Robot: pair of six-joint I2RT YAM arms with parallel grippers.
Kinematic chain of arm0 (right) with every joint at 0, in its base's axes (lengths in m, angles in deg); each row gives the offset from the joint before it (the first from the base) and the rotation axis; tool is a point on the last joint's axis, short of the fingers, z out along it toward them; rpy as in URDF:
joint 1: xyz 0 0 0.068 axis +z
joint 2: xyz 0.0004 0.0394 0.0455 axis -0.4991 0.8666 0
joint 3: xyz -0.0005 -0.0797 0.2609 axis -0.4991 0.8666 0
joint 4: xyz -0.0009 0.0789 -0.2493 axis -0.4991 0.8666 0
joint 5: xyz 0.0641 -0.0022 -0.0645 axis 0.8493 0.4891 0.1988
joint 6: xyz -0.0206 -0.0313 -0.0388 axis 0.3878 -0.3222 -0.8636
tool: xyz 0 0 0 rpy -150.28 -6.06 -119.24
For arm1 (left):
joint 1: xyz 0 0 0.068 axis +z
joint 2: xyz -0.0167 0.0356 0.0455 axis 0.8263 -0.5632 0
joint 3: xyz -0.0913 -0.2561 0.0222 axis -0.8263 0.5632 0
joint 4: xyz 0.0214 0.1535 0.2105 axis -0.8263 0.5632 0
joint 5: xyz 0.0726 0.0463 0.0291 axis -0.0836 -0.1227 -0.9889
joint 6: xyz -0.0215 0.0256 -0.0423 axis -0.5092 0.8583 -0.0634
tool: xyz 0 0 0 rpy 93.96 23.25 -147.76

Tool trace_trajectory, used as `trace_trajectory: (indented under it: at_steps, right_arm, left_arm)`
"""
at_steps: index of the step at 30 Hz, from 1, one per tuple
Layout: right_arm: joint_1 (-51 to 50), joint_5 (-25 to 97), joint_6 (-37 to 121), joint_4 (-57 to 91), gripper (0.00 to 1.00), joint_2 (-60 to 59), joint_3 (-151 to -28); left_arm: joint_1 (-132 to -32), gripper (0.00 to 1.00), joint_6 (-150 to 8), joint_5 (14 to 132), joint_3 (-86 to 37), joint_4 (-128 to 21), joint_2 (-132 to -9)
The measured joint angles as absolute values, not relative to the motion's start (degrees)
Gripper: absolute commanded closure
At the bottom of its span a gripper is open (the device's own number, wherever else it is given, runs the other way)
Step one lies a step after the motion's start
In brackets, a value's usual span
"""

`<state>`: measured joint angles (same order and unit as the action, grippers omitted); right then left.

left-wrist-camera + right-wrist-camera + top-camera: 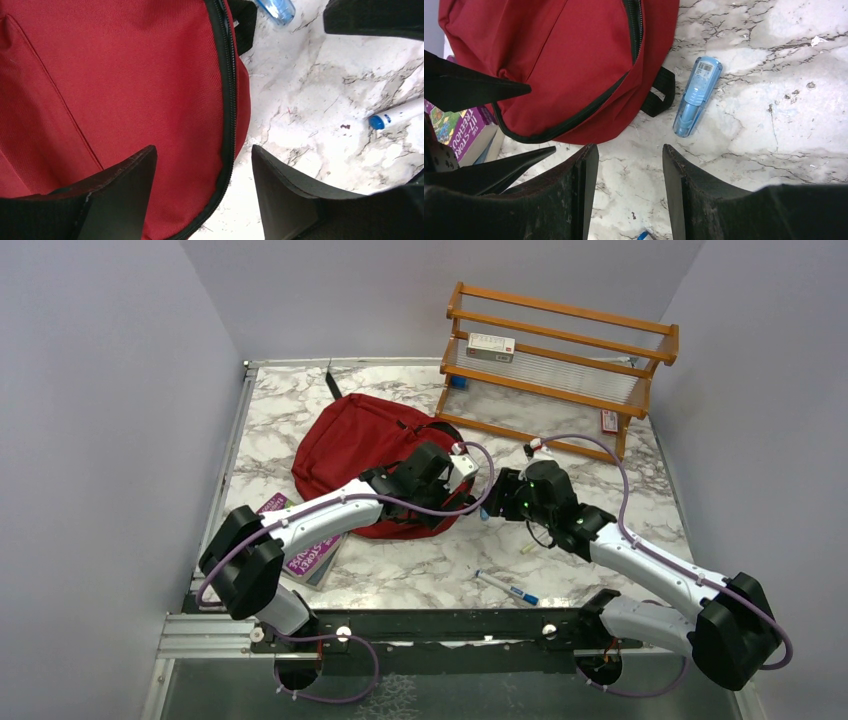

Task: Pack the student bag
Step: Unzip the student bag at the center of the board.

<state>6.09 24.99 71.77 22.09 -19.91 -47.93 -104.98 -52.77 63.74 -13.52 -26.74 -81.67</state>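
While left gripper (202, 155) gapes over student bag (125, 85) edge, right gripper (629, 152) parted, empty, nearby

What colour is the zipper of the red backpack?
Black. The zipper shows best in the left wrist view.

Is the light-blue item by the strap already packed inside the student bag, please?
No, the light-blue item lies out on the marble table, just beside the black strap loop of the student bag.
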Motion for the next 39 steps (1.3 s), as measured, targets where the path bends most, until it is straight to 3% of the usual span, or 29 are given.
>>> trace_trajectory:
  at_steps: [6, 16, 28, 39]
  right_arm:
    - [6.1, 26.0, 71.8, 22.1, 0.45, -19.9, -47.9]
    - [6.1, 26.6, 71.8, 22.1, 0.46, -19.6, -47.9]
    - [6.1, 26.6, 72.8, 21.1, 0.46, -19.6, -47.0]
    - [6.1, 26.6, 82.8, 15.8, 0.45, -18.2, -45.9]
  left_arm:
    - [-105.0, 0.52, -51.8, 63.1, -13.6, -26.0, -82.3]
    - [-105.0, 0.54, -51.3, 63.2, -13.7, -25.8, -83.6]
    - [-105.0, 1.0, -51.2, 63.1, -13.8, -25.8, -84.1]
    - [-105.0, 1.0, -56.4, 58.8, -12.4, -27.5, -79.2]
